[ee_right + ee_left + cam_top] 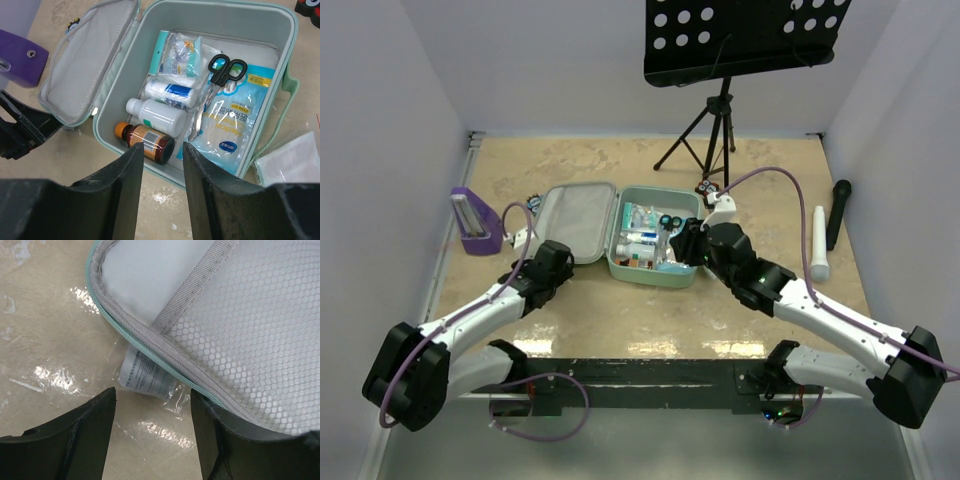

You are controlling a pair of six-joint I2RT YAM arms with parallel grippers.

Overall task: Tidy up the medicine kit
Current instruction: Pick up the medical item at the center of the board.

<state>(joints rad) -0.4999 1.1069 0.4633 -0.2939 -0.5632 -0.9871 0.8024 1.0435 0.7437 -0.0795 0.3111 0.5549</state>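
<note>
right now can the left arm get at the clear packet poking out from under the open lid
Probably yes: the left gripper stands open before the packet, nothing between. But part of it lies under the lid, so a finger may snag the edge.

This is a robot test cell in a lab. Plain white panel walls (380,150) box in a beige marble-patterned tabletop (620,320) on three sides. Behind both grippers, at the near edge, a black metal mounting rail (640,372) carries the arm bases, and lilac cables (770,170) loop along the arms.

Unrelated props stand about:
- A black perforated music stand on a tripod (740,40) is well beyond the right gripper (685,243).
- A black microphone (838,212) and a white cylindrical tube (819,243) lie out to the right gripper's right.
- A small purple plastic stand (470,222) is near the left gripper (530,240), on its left.
</note>
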